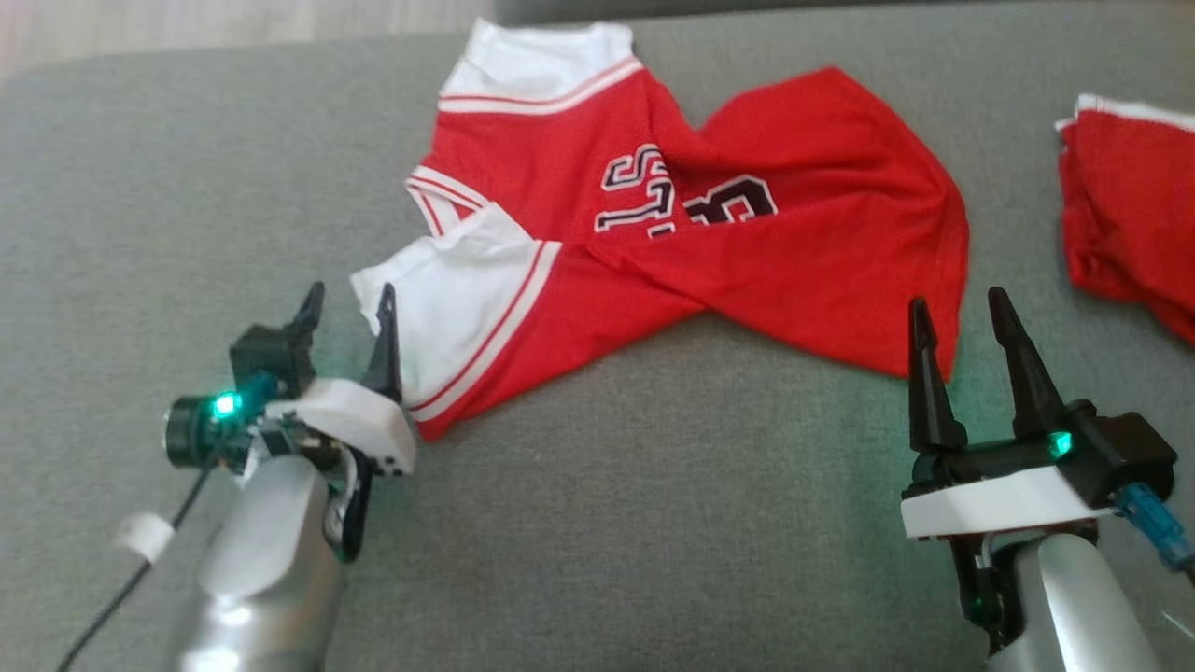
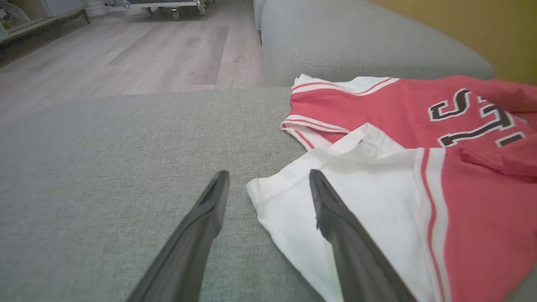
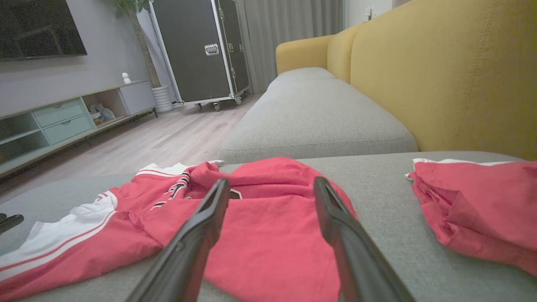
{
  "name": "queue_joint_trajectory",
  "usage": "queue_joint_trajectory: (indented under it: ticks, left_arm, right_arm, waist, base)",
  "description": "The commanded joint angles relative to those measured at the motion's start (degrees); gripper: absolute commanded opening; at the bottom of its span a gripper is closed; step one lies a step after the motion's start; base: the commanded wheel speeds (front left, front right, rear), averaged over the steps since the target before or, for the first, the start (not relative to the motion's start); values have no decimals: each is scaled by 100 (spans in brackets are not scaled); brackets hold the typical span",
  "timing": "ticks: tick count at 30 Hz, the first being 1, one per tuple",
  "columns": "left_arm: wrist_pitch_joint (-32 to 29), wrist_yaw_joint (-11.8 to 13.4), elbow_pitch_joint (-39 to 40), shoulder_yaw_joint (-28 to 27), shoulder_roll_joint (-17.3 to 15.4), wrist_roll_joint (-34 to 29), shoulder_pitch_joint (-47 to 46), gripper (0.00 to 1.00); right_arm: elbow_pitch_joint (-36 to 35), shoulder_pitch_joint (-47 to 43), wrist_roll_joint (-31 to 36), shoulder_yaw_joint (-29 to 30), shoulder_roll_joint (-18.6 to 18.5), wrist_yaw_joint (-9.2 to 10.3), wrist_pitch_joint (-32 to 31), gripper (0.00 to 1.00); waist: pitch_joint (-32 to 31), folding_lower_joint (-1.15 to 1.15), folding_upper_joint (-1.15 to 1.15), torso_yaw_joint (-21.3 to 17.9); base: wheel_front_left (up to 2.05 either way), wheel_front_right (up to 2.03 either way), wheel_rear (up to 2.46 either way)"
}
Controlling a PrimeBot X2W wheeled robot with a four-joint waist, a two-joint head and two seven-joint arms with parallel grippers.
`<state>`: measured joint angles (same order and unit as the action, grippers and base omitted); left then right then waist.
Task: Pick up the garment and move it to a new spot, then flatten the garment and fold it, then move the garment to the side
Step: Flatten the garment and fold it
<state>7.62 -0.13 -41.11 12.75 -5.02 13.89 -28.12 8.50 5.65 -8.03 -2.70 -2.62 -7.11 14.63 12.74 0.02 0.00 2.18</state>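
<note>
A red garment with white sleeves and black lettering lies twisted on the grey sofa seat. My left gripper is open at its white sleeve; in the left wrist view one finger hangs over the sleeve's corner, the other over bare cushion. My right gripper is open beside the garment's lower red edge; in the right wrist view its fingers frame the red cloth. Neither gripper holds anything.
A second red cloth lies bunched at the right edge of the seat. The yellow sofa back rises behind. Wooden floor, a TV cabinet and a black wheeled case lie beyond the cushion's edge.
</note>
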Motion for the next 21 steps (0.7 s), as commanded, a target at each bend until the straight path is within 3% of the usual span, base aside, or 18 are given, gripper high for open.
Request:
queue_joint_trajectory:
  ticks: [1,19,20,21]
  left_arm:
    - [-50,-10,-93,-174,-230,-24,-339,100]
    - [-439,-113,-1500,-135,-355,125,-1083,100]
    - [-441,-133,-1535,-123,-342,136,-1092,44]
    - [-433,-152,-1565,-107,-331,141,-1101,7]
  right_arm:
    - [-204,214,25,-144,-26,-37,37,100]
    - [-213,276,-120,-258,-26,-37,37,100]
    - [-208,273,-119,-245,-26,-37,37,100]
    - [-194,270,-111,-233,-26,-37,37,100]
  waist:
    - [213,-2,0,-151]
    - [419,-2,0,-329]
    - [415,-2,0,-320]
    - [406,-2,0,-309]
  base:
    - [0,0,0]
    - [0,0,0]
    - [0,0,0]
    - [0,0,0]
